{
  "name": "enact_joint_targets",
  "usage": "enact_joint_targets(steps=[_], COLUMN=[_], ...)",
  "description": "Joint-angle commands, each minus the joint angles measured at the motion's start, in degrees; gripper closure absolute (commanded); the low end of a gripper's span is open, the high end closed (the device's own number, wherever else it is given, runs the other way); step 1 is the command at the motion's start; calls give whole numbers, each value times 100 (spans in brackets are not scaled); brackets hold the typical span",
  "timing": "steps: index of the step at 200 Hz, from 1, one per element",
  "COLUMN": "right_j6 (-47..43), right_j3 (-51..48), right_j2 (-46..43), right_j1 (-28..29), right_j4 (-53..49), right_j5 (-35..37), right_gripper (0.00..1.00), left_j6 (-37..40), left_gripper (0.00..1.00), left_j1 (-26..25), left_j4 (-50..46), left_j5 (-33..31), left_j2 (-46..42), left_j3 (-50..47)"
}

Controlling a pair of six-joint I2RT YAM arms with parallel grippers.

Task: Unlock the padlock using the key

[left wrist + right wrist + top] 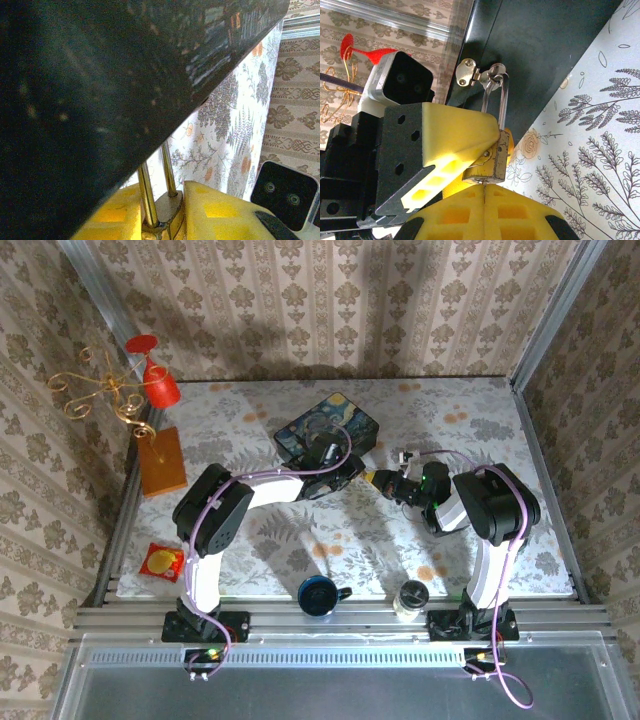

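— From above?
— Floral tablecloth (460, 430), patterned wallpaper (330, 300) all round; glossy blue mug (318, 595) at the near edge.
— Left wrist?
— Dark painted tin (100, 75) blocks the view; left gripper (162, 220) pinches the small brassy padlock (169, 210).
— Right wrist?
— Padlock hangs on the tin's clasp (470, 72); right gripper (484, 212) beneath, fingers (455, 215) pressed together.

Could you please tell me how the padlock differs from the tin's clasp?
The padlock is brassy-bodied; the clasp is silvery. The padlock is clearly bigger than the clasp. The left claw grips the padlock, while the clasp sits fixed on the tin. Both are metal, and linked together.
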Motion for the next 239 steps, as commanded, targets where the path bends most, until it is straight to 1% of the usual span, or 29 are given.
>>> enact_joint_targets(steps=[1, 45, 86, 93, 101, 107, 165, 172, 194, 211, 221, 239], right_j6=[25, 58, 403, 465, 548, 613, 765, 768, 740, 593, 447, 124], right_j3=[99, 144, 196, 206, 219, 230, 362, 372, 399, 352, 306, 229], right_j2=[-53, -143, -166, -159, -140, -114, -173, -186, -220, -355, -484, -810], right_j1=[30, 38, 79, 89, 93, 99, 155, 155, 159, 162, 165, 170], right_j4=[46, -155, -61, -12, 84, 171, 237, 224, 72, -234, -512, -1066], right_j5=[264, 494, 738, 759, 766, 766, 853, 881, 939, 956, 1003, 1082], right_gripper=[100, 100, 100, 100, 100, 100, 100, 100, 100, 91, 85, 78], left_j6=[49, 37, -57, -82, -110, -120, -311, -342, -330, -307, -293, -270], left_gripper=[78, 79, 80, 83, 84, 87, 89, 91, 92, 92, 95, 97], left_j1=[-101, -97, -101, -100, -94, -96, -110, -123, -134, -121, -111, -78], left_j4=[218, 339, 681, 738, 791, 844, 1104, 1154, 1172, 1094, 1053, 1070], left_j5=[317, 317, 344, 357, 361, 378, 497, 517, 466, 335, 240, 135], left_j2=[-192, -157, -51, -29, -11, -3, 115, 138, 130, 65, 20, -16], left_j3=[-70, -123, -244, -258, -263, -267, -307, -312, -339, -383, -418, -483])
